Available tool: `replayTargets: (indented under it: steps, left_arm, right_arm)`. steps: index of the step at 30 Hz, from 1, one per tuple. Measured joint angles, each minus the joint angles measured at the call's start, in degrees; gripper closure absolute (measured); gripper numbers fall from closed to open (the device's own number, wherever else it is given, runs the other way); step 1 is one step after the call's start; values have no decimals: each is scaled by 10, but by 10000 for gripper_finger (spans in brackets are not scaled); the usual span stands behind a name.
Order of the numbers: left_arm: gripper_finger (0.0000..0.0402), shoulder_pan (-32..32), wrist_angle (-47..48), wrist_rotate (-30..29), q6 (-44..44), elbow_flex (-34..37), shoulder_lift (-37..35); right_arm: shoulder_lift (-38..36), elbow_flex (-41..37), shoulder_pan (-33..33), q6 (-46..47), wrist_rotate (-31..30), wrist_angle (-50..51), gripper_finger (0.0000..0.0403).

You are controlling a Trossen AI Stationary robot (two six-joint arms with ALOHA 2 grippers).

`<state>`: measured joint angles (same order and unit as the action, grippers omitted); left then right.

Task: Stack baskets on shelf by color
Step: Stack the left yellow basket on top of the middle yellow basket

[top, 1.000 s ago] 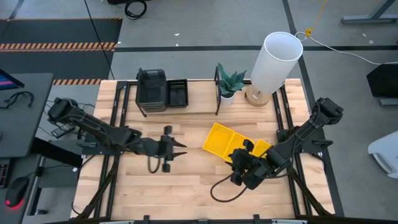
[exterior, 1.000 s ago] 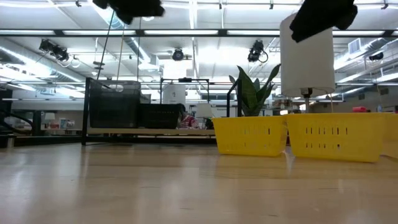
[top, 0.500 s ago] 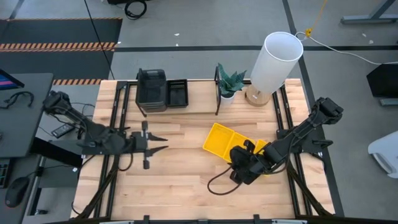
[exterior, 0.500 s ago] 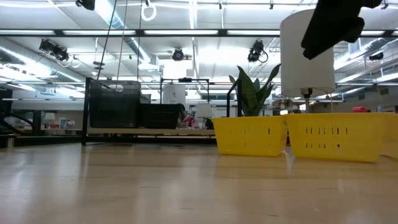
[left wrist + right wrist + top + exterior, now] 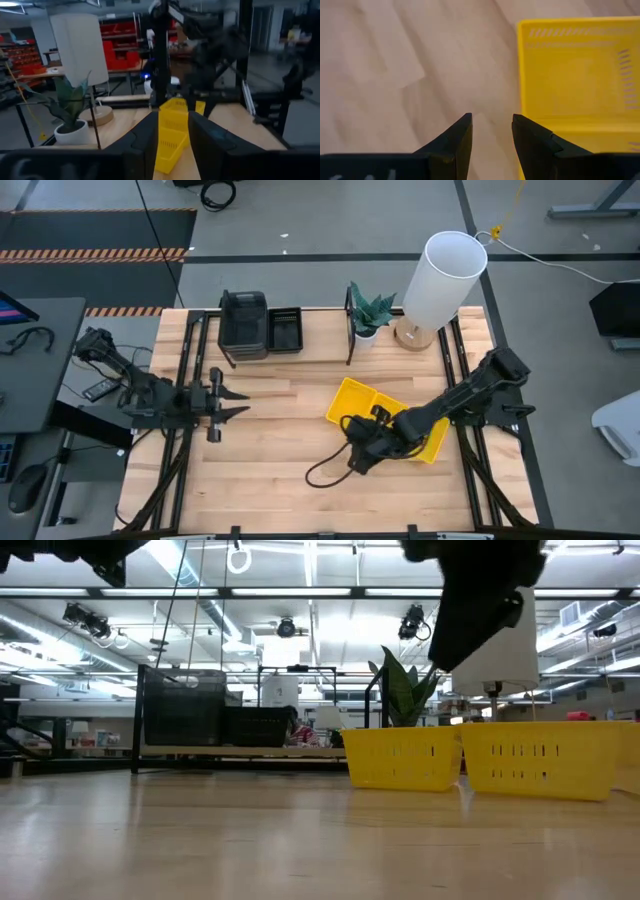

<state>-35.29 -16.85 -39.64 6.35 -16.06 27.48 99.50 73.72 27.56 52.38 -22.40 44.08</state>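
Three yellow baskets rest on their bottoms side by side on the wooden tabletop, right of its middle; the low view shows them too. Dark grey baskets and a black slatted basket stand on the shelf at the far side. My right gripper is open and empty above the table, beside the left yellow basket's near corner. My left gripper is open and empty at the table's left, pointing right.
A small potted plant and a tall white cylinder on a wooden base stand at the far right. A black cable loops under my right arm. Black frame rails run along both sides of the table.
My left gripper has drawn back toward the table's left edge and a little toward the far edge, staying open. My right gripper has gone left and down, from near the right yellow basket to the near corner of the left one. The baskets have not moved.
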Motion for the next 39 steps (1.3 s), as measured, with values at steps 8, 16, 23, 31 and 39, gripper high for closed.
replayTargets:
  steps: [8, 16, 23, 31, 39]
  left_arm:
    - [329, 0, 3, 4, 3, 56, -113]
    - [383, 0, 45, 6, 7, 81, -203]
    - [396, 0, 99, 17, -2, 82, -244]
    - [391, 0, 132, 42, -16, 82, -251]
    - [386, 0, 155, 91, 32, 81, -249]
  right_arm:
    - [81, 92, -44, -54, 0, 74, 251]
    - [113, 117, -94, -101, 0, 85, 214]
    - [131, 118, -110, -117, 18, 62, 206]
    - [165, 117, -111, -136, 32, 45, 224]
    - [167, 116, -126, -150, 32, 49, 284]
